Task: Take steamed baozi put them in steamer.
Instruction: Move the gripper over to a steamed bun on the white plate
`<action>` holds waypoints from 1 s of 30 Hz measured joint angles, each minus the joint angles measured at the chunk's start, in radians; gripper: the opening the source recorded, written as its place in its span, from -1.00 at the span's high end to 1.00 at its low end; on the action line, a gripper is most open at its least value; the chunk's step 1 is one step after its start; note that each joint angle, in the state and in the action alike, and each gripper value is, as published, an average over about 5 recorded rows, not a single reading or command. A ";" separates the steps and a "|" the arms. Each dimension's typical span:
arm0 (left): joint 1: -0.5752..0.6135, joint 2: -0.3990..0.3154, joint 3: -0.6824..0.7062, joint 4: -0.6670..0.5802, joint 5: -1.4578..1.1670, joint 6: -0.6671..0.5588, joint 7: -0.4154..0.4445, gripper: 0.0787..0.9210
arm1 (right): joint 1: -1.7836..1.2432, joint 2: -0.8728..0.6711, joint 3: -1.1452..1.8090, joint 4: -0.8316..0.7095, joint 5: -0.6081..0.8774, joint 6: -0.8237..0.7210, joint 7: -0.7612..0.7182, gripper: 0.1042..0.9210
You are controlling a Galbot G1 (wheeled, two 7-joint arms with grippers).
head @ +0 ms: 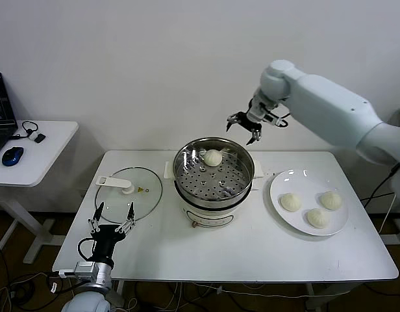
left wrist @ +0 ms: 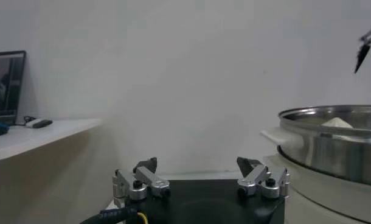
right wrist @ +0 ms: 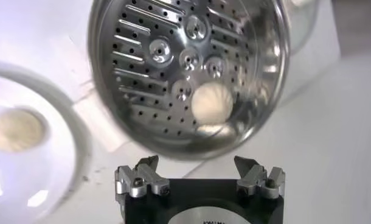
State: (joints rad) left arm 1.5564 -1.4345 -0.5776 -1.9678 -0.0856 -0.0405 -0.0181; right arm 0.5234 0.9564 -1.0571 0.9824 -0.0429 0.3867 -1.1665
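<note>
While the left gripper (head: 112, 218) waits low at the near left corner of the white rectangular table (head: 252, 250), its fingers spread apart and holding nothing, the right gripper (head: 244, 127) hangs in the air above the far right rim of the round shiny stainless-steel steamer basket (head: 190, 185). Its jaws are spread wide and empty, as the right wrist view confirms, where both fingertips (right wrist: 148, 165) stand apart with only the basket below them. One small, smooth, creamy-white steamed bun (head: 213, 157) lies on the perforated floor of the steamer, toward the far side, close to the wall. The basket sits on a white electric pot base (head: 210, 218) near the middle of the table. Three more creamy-white buns (head: 291, 202) rest on the large white round plate (head: 284, 179) to the right of the steamer, set apart from one another in a loose triangle. A flat round glass lid with a white handle (head: 145, 201) lies flat on the table to the left of the steamer, just beyond the left gripper. Farther left, on a separate white side table (head: 50, 149), sit a blue computer mouse (head: 13, 155) and the edge of a dark laptop (head: 1, 110).
</note>
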 measured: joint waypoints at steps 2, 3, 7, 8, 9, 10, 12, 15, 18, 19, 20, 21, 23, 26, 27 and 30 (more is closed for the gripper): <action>0.000 0.001 0.003 0.000 0.000 0.001 0.001 -0.77 | 0.008 -0.045 -0.024 0.003 0.039 -0.038 -0.005 -0.76; 0.000 0.001 0.004 0.000 0.000 0.001 0.002 -0.77 | 0.010 -0.067 -0.035 0.004 0.056 -0.055 -0.007 -0.76; 0.003 0.005 0.007 0.000 -0.001 0.002 0.004 -0.77 | 0.010 -0.146 -0.067 0.000 0.106 -0.109 -0.010 -0.76; 0.003 0.006 0.007 -0.001 -0.001 0.002 0.004 -0.77 | 0.007 -0.163 -0.072 -0.004 0.114 -0.121 -0.010 -0.76; 0.003 0.006 0.008 -0.001 -0.001 0.002 0.005 -0.77 | 0.002 -0.178 -0.075 -0.008 0.121 -0.131 -0.010 -0.76; 0.003 0.006 0.008 -0.002 -0.001 0.002 0.005 -0.77 | -0.004 -0.191 -0.078 -0.012 0.127 -0.142 -0.011 -0.76; 0.004 0.007 0.009 -0.003 -0.001 0.003 0.005 -0.77 | -0.019 -0.212 -0.080 -0.022 0.139 -0.164 -0.012 -0.76; 0.007 0.006 0.009 -0.005 -0.001 0.003 0.005 -0.77 | -0.052 -0.231 -0.074 -0.037 0.153 -0.195 -0.015 -0.76; 0.012 0.006 0.008 -0.009 0.000 0.002 0.006 -0.77 | -0.091 -0.241 -0.062 -0.051 0.161 -0.226 -0.016 -0.76; 0.014 0.006 0.007 -0.011 0.000 0.002 0.006 -0.77 | -0.105 -0.242 -0.057 -0.055 0.163 -0.237 -0.015 -0.76; 0.015 0.006 0.006 -0.013 0.000 0.002 0.006 -0.77 | -0.120 -0.241 -0.051 -0.060 0.165 -0.247 -0.014 -0.76; 0.017 0.006 0.005 -0.014 0.001 0.002 0.006 -0.77 | -0.135 -0.240 -0.045 -0.065 0.167 -0.257 -0.013 -0.76; 0.021 0.005 0.003 -0.016 0.001 0.001 0.006 -0.77 | -0.166 -0.235 -0.034 -0.075 0.169 -0.275 -0.008 -0.76; 0.025 0.002 0.000 -0.018 0.001 -0.001 0.006 -0.77 | -0.207 -0.222 -0.024 -0.090 0.171 -0.297 -0.003 -0.76; 0.027 0.001 -0.001 -0.019 0.001 -0.001 0.006 -0.77 | -0.220 -0.217 -0.021 -0.095 0.172 -0.303 -0.003 -0.76; 0.032 -0.002 -0.003 -0.019 0.001 -0.004 0.006 -0.77 | -0.254 -0.199 -0.015 -0.108 0.173 -0.320 -0.002 -0.76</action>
State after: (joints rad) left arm 1.5881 -1.4361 -0.5807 -1.9863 -0.0843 -0.0441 -0.0126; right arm 0.2694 0.7575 -1.0719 0.8748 0.1301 0.0670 -1.1686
